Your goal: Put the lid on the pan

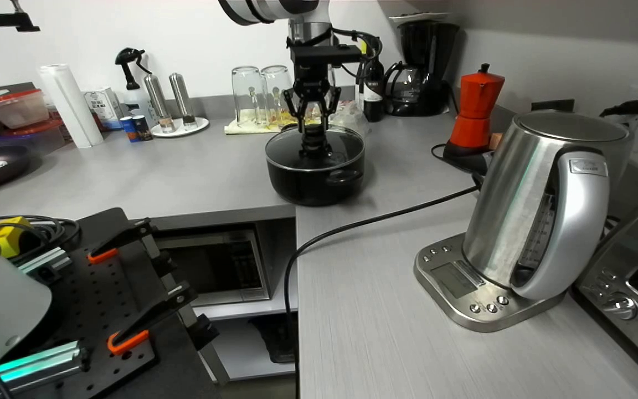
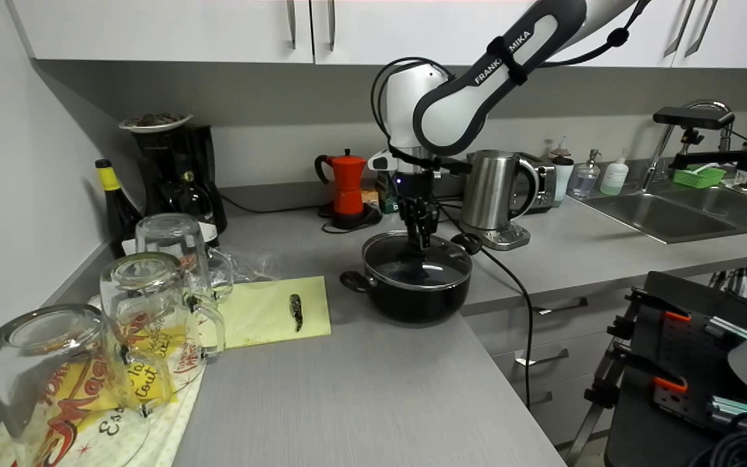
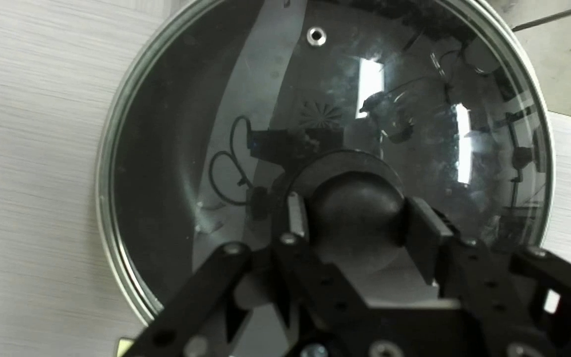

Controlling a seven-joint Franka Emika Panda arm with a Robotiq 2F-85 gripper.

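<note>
The clear glass lid (image 1: 346, 145) with a metal rim lies over the opening of the black pan (image 1: 310, 187). In both exterior views the lid (image 2: 383, 256) looks about level, its rim at the rim of the pan (image 2: 419, 305). My gripper (image 1: 314, 126) points straight down at the lid's centre, and it also shows in an exterior view (image 2: 420, 241). In the wrist view the fingers (image 3: 355, 213) stand on both sides of the black knob (image 3: 357, 198) and appear to touch it. The lid (image 3: 176, 148) fills most of that view and hides the pan's rim.
A steel kettle (image 1: 524, 221) stands on the counter, with a red moka pot (image 1: 477, 105) behind it. A black cable (image 1: 374, 219) runs past the pan. Glass mugs (image 2: 146, 305) and a yellow cloth (image 2: 270, 311) are beside the pan. The counter edge (image 1: 230, 213) is close.
</note>
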